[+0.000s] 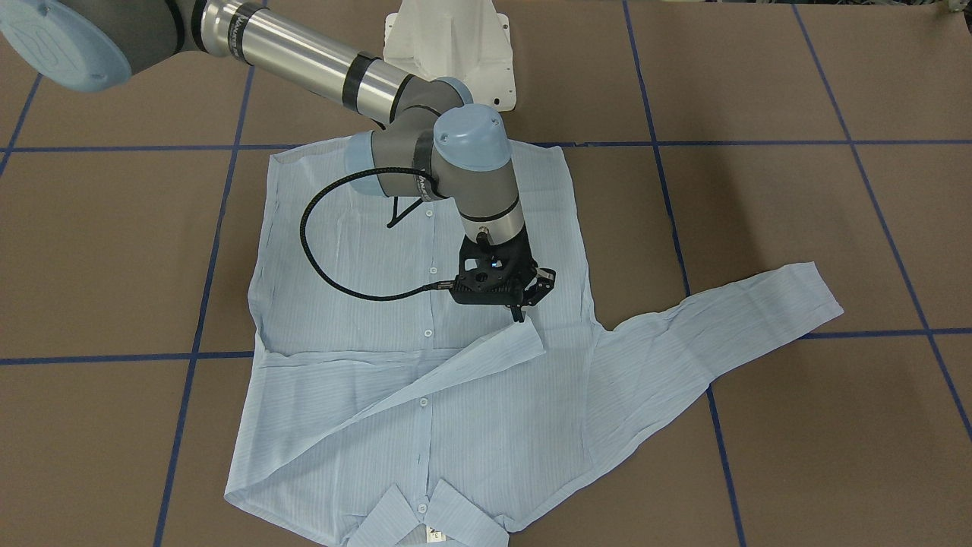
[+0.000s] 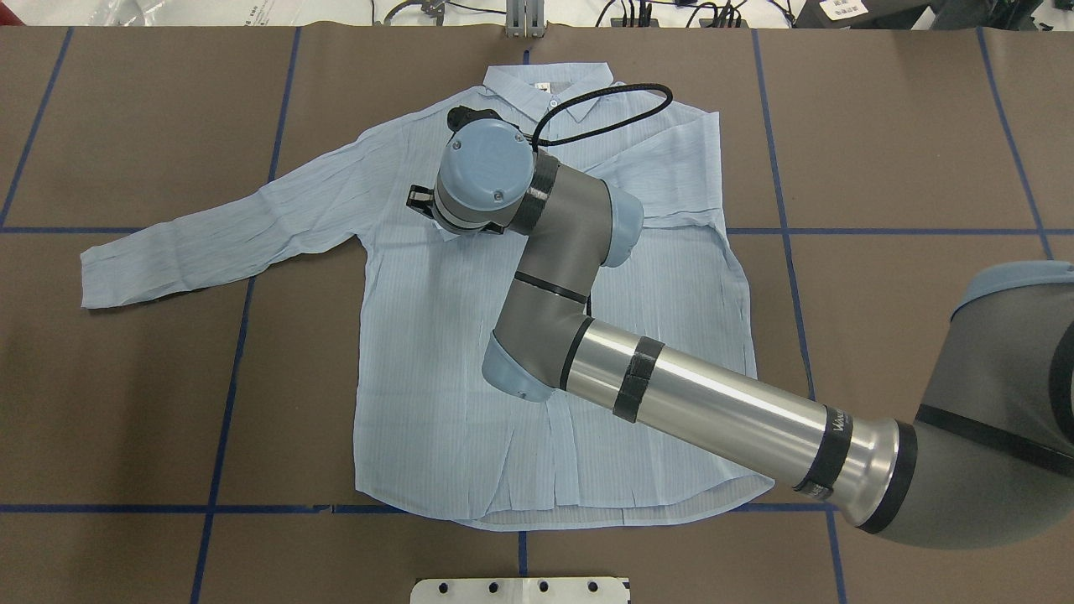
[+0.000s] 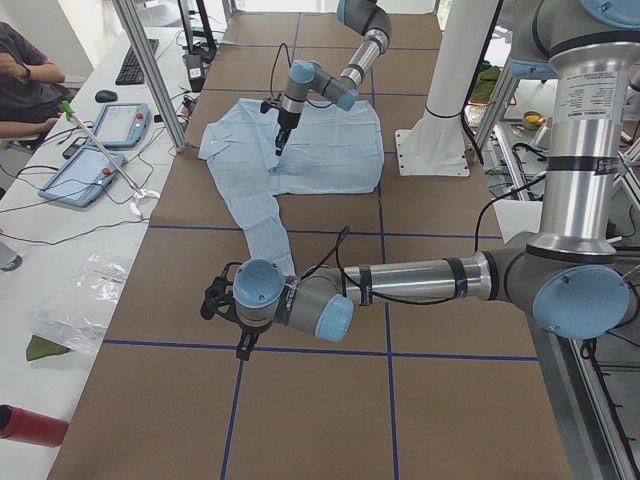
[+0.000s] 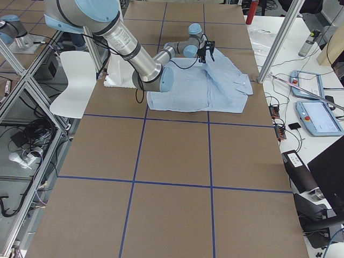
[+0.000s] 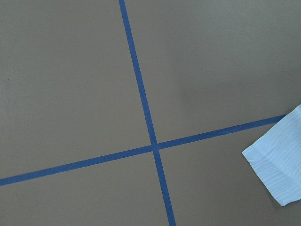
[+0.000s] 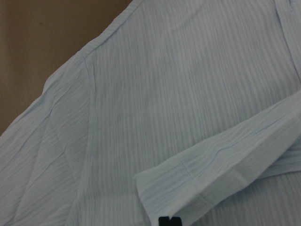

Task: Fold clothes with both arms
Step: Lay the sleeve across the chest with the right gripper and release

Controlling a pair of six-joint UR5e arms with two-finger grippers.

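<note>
Starting with writing: the shirt [image 1: 364, 289] has a small white tag [image 1: 435, 534] inside its collar, and I can't read the marks on it. The black band [image 2: 839, 436] on the right arm [image 2: 713, 403] has white lettering, also too small for me to read.

The shirt lies flat and buttoned, front up, on the brown counter [image 1: 759, 228], with the collar on the side away from the robot's base. One sleeve is folded diagonally across the chest, and its cuff [image 1: 524, 338] rests well past the button line. The other sleeve [image 1: 721, 334] stretches out from the shirt to the robot's left.

My right arm reaches in over the shirt's hem, the silver forearm sloping across the body and the wrist turned down at a tilt. The right gripper [image 1: 529, 302] hangs just above the folded cuff. From across the counter the cuff appears to lie free, and the jaws are together. The wrist camera shows only a black sliver at the bottom edge. A black cable [image 1: 307, 235] loops out from the wrist over the shirt front.

My left arm [image 3: 420, 280] holds its forearm level and low, with the left gripper [image 3: 225, 315] pointing down just past the outstretched sleeve's end. I can't tell how its jaws stand. Its camera sees crossed blue tape [image 5: 141, 94] and that sleeve's cuff [image 5: 280, 165].
</note>
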